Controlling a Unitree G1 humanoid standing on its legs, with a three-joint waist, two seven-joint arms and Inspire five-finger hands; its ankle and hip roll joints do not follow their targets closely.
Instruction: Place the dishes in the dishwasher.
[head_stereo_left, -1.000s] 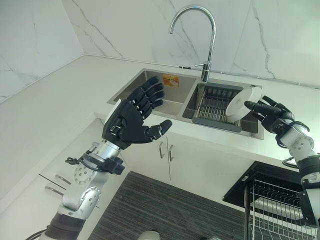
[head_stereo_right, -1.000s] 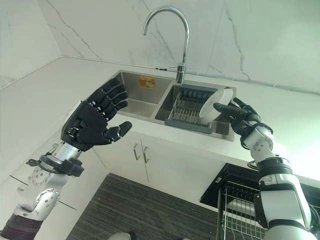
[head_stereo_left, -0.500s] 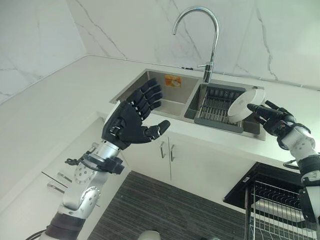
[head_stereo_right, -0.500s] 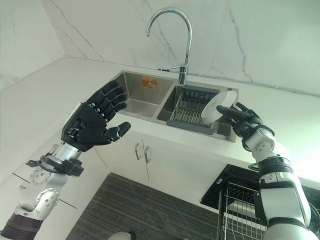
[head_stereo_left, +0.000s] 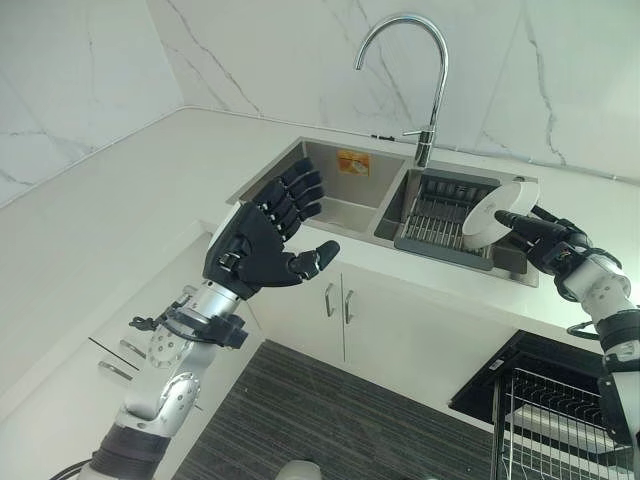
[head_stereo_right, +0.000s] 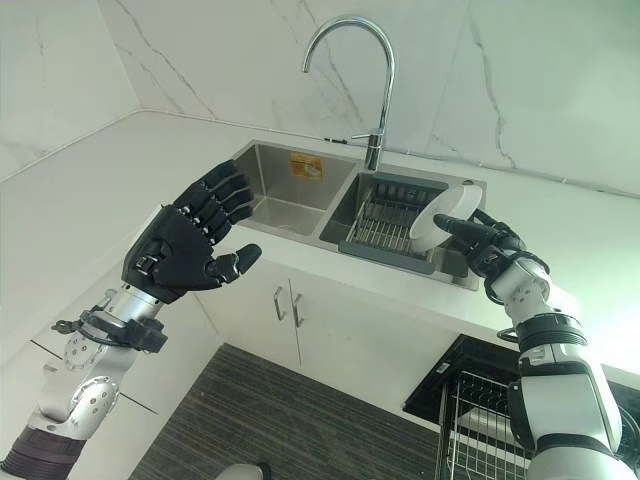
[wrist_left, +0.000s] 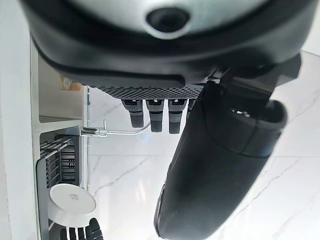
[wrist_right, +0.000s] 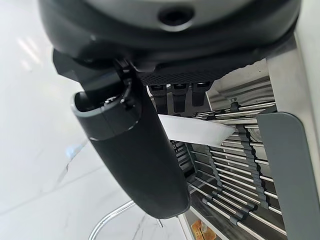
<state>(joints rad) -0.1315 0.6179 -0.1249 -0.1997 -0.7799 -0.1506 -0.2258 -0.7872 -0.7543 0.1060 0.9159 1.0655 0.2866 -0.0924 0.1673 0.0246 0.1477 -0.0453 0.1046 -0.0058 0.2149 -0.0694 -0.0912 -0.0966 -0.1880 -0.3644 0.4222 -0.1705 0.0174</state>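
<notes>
Nearest, the left hand (head_stereo_left: 262, 245) hangs with fingers spread and holding nothing, in front of the stainless steel double sink (head_stereo_left: 330, 205) set in the white marble worktop (head_stereo_left: 110, 210), while the wire dishwasher rack (head_stereo_left: 560, 420) sits low, below the sink's right end. Over the dark drying rack (head_stereo_left: 435, 215) in the sink's right basin, the right hand (head_stereo_left: 545, 240) is open around the round white plate (head_stereo_left: 497, 208) on edge, not yet gripping it. Behind the sink rises the curved chrome tap (head_stereo_left: 415, 70).
</notes>
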